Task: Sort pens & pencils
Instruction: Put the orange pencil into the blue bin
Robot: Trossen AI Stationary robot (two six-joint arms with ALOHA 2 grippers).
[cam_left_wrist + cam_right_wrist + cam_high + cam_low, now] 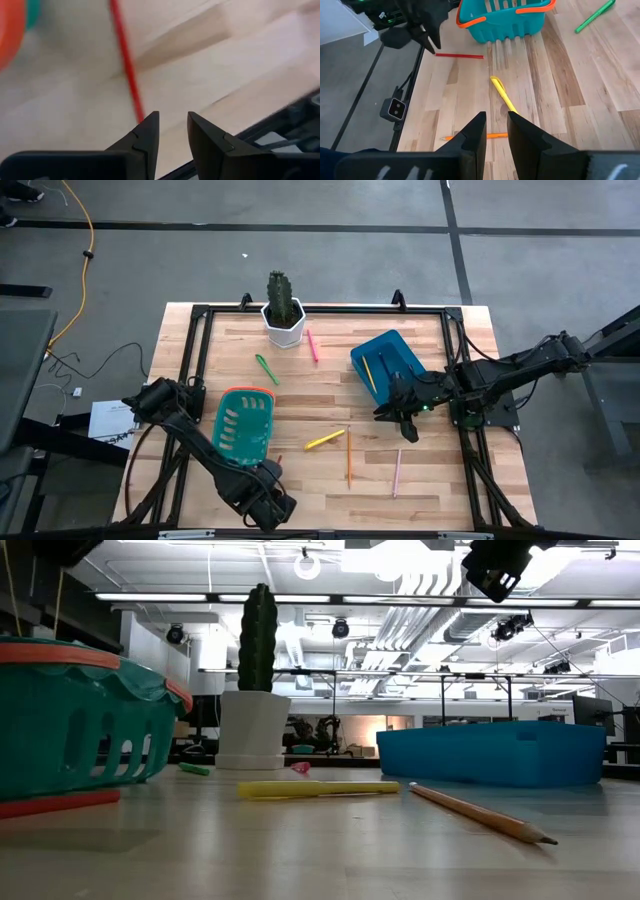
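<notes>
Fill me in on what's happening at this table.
Two robot arms are sorting pens and pencils. The left hand, fingers slightly apart and empty, hangs at the near edge by a red stick beside the teal basket. The right hand, also empty, sits beside the blue bin, which holds two pens or pencils. A yellow pen, green pen, pink pen and two pencils still lie loose.

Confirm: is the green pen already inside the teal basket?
No, in the high view the green pen lies on the bare table, apart from the teal basket, near the cactus pot.
</notes>
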